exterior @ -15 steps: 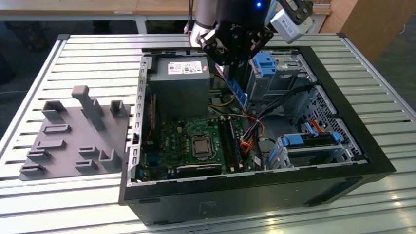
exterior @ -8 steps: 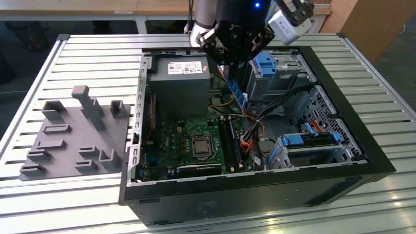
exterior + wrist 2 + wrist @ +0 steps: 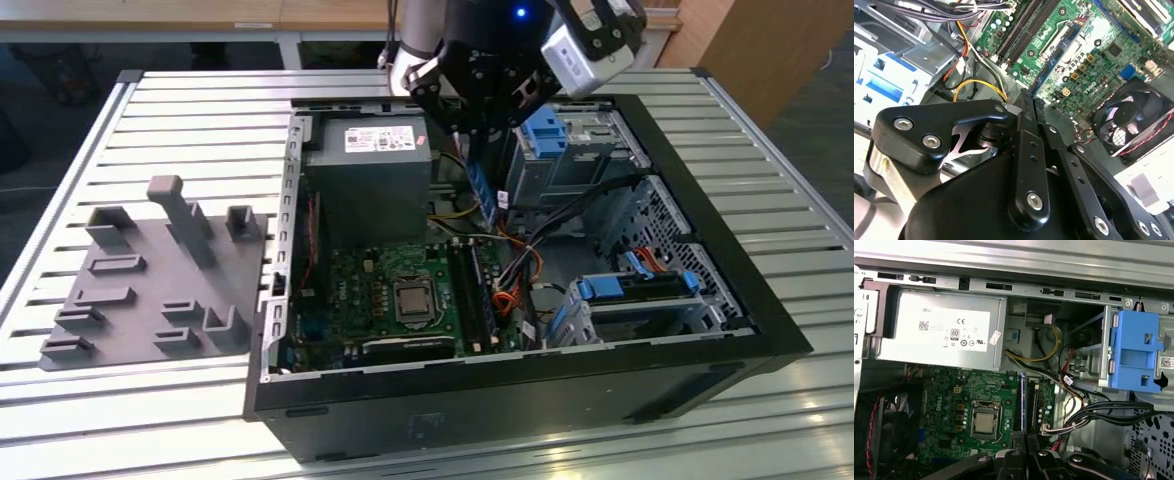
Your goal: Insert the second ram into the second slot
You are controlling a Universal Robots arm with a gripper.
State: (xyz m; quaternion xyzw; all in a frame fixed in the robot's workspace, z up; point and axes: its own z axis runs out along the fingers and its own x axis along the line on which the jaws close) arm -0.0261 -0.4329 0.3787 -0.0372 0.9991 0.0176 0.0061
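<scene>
While it hovers, gripper [image 3: 1025,441] clamps the second ram [image 3: 1023,401].

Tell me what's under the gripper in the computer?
The gripper pinches a thin blue ram, hanging edge-on. Farther down lie the green board and its black slots. The ram covers whatever sits right beneath it.

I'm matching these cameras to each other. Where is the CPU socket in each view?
Exterior view: CPU socket mid-motherboard, beside the ram slots.
First wrist view: CPU socket between ram slots and fan.
Second wrist view: CPU socket between ram slots and fan.
Shared landmark: the ram slots alongside it.
</scene>
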